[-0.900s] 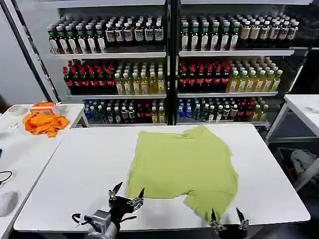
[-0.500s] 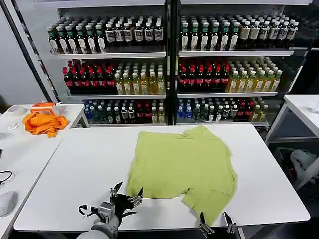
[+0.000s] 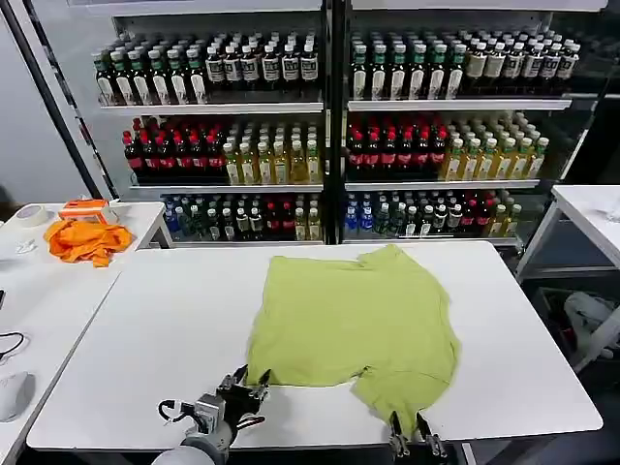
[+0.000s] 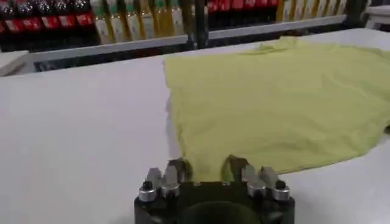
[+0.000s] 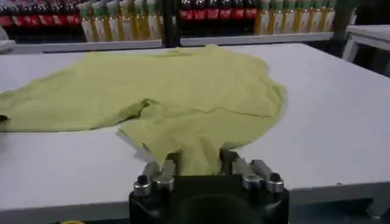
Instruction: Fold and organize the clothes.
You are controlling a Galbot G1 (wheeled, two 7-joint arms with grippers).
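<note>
One T-shirt [image 3: 354,325] — lime green, short-sleeved, no legible print or label from here. It lies spread, somewhat rumpled, on the middle of a white desk [image 3: 174,320], its near right corner hanging at the front edge.

Left pincer [image 3: 247,386]: one, low at the desk's front edge, at the shirt's near left corner. In the left wrist view [image 4: 207,170] its two fingers stand slightly apart with the shirt's hem lying between them; whether they actually grip the cloth I cannot tell.

Right pincer [image 3: 411,443]: one, at the front edge below the shirt's near right corner. In the right wrist view [image 5: 194,165] its fingers are closed, a fold of the green cloth running down between them — a firm hold cannot be confirmed.

Orange cloth [image 3: 85,239]: one, bunched on a second white desk [image 3: 39,291] at the left, well apart from the shirt. A roll of tape [image 3: 31,215] sits beyond it.

Shelving [image 3: 329,107]: two bays behind the desk, three tiers each, packed with bottles [image 3: 397,150] — dark, red, yellow and blue; labels too small to read, count not possible.

A third white desk [image 3: 591,213] stands at the far right.
</note>
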